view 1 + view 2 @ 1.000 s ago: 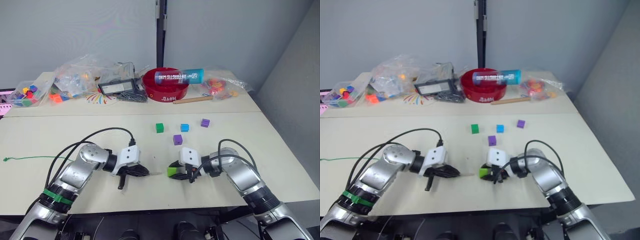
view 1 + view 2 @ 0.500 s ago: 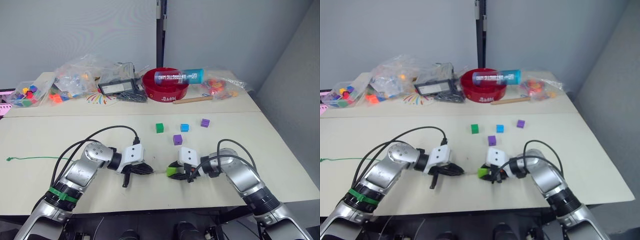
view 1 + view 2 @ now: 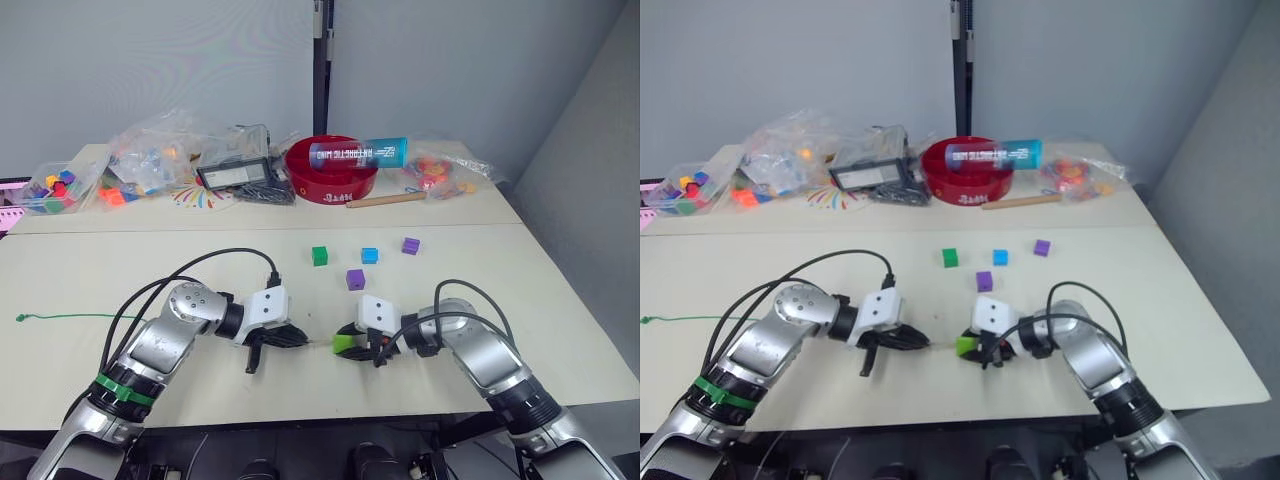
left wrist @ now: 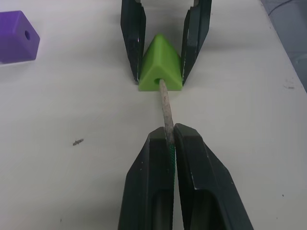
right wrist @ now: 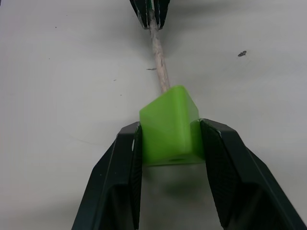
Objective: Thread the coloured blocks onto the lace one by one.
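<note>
Down at the front of the desk [image 3: 90, 270], the two arms face each other, end effectors nearly tip to tip. The right end effector [image 5: 170, 139] is clamped on the lime green block [image 5: 171, 125], one black finger on each side, the triangular prism turned so that an edge points up. The left end effector [image 4: 168, 139] is pinched tight on the lace [image 4: 166, 106], holding it by the stiff pale tip, with a sliver of green cord showing between the fingers. And the tip is in: from the left wrist, the pale end enters the hole in the near face of the lime block. From the right wrist, the tip meets the block's far side and a second hole on the near face shows nothing coming through.

Behind the left arm, the rest of the green cord trails off across the desk toward its left edge, ending in a small knot [image 3: 19, 318]. Farther back, the other blocks lie loose and well apart from the grippers: the dark green block [image 3: 319, 256], the blue block [image 3: 369, 255], one purple block [image 3: 410, 245] and the nearer purple block [image 3: 355, 279]. At the back of the desk sit a red bowl [image 3: 330, 172] with a teal tube [image 3: 358, 153] across it and bags of toy pieces [image 3: 150, 155].
</note>
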